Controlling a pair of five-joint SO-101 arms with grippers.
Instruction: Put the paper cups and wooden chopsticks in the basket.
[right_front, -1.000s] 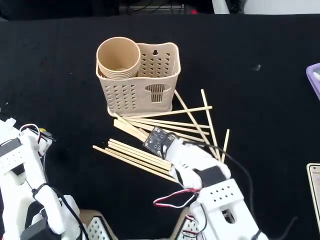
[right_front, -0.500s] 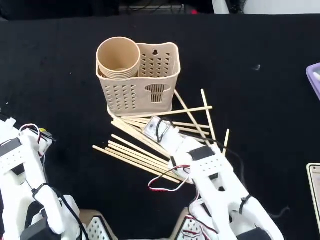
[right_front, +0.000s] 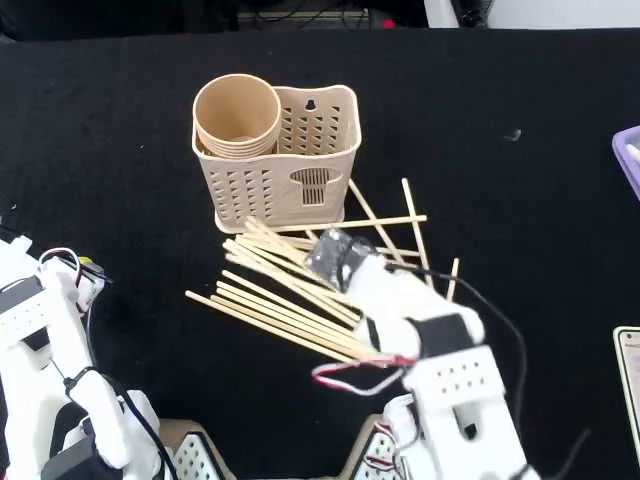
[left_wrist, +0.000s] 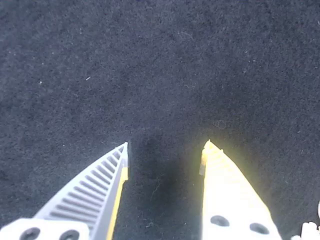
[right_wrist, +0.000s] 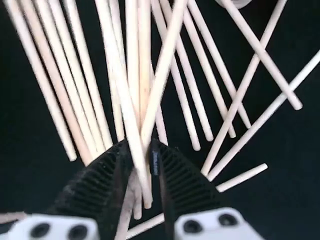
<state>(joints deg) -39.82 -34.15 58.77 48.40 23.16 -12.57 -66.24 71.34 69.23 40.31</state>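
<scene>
**High view.** The paper cups are found stacked inside the basket, at its left end. The wooden chopsticks are spread in a loose fan on the black table, just in front of the basket. None are seen inside it. The right gripper is placed over the top of the fan, near the basket's front wall.

**Left wrist view.** The left gripper is held spread apart above bare cloth, with nothing between its jaws.

**Right wrist view.** The right gripper is pressed onto a small bundle of chopsticks, pinched close to their ends. How many are actually caught cannot be told, and the held sticks are crossed over each other and over their neighbours.

**Assessment.** The chopstick step is judged to be in hand, with the cups done. A slow, straight lift is advised so that any loose sticks are shed. The bundle should be tipped upright before it is lowered into the free compartment. Sticks held so near their ends are expected to swing or slip.
</scene>
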